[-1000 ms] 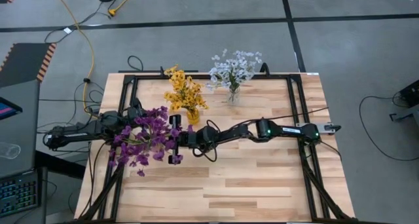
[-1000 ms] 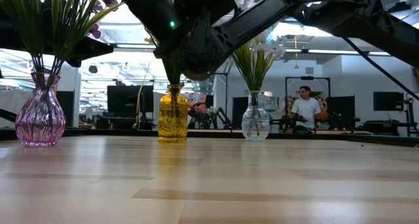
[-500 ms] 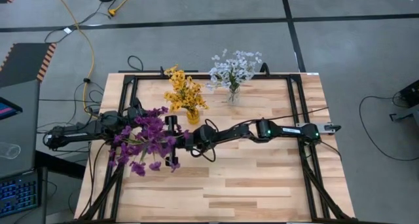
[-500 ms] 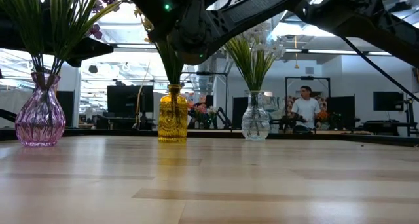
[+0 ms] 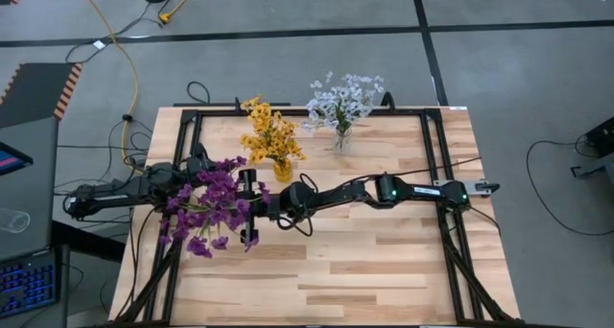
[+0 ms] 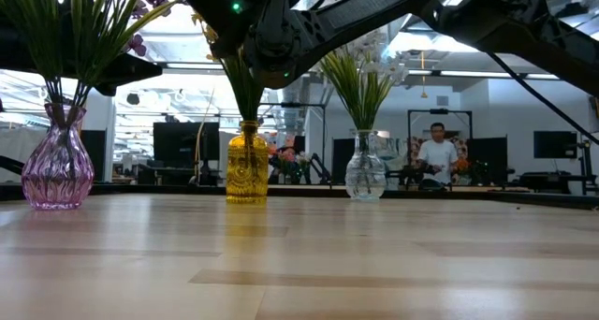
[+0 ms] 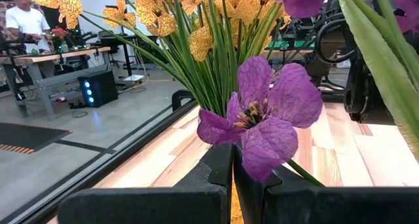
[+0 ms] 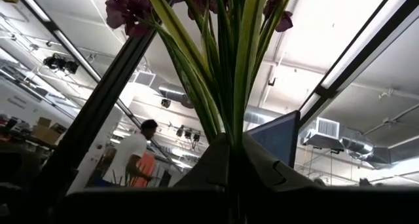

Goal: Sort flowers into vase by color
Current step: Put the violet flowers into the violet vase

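Flowers stand sorted on your tabletop — purple bunch at its left edge, yellow bunch and white bunch at the far side. Your right gripper sits clamped on purple stems; left gripper is closed, a purple flower at its fingertips.

Three vases of flowers stand on the table: one at frame left, one centre-left, one right of centre.
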{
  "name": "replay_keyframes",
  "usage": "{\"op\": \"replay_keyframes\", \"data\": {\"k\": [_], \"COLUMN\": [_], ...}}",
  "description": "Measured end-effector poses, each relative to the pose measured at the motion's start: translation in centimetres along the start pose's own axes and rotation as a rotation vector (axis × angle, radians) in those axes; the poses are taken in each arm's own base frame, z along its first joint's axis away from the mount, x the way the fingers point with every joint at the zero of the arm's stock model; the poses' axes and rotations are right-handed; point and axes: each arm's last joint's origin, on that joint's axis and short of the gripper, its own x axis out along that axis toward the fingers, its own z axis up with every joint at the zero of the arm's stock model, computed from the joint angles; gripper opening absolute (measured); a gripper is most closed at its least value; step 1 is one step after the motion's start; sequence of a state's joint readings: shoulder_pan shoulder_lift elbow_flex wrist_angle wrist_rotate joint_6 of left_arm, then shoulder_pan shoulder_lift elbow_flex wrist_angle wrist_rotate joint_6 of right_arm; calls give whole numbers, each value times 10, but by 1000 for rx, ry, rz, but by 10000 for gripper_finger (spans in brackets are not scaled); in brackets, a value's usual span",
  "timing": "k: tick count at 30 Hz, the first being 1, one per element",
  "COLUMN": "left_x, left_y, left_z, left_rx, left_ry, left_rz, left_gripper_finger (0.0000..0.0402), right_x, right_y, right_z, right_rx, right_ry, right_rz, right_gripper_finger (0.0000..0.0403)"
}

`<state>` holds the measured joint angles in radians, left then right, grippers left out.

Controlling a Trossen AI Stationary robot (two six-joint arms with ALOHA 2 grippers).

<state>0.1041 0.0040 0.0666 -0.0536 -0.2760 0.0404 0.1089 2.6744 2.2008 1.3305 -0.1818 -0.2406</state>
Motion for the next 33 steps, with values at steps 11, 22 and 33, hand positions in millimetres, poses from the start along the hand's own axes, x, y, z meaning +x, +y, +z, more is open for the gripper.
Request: {"op": "replay_keyframes", "data": {"k": [11,22,33], "left_x": [0,0,-6], "left_y": [0,0,6], "left_z": [0,0,22], "left_rx": [17,26,-13], "left_ry": [0,0,-44], "left_rz": [0,0,115], "left_gripper_finger": [0,0,44], "right_x": [-4,-5,-4], "right_y": [2,4,3], "right_z": [-5,-14,-12], "right_rx": [6,21,17], "right_ry": [9,100,78], "right_rz": [2,-3,-10], "right_gripper_finger": [42,42,42]}}
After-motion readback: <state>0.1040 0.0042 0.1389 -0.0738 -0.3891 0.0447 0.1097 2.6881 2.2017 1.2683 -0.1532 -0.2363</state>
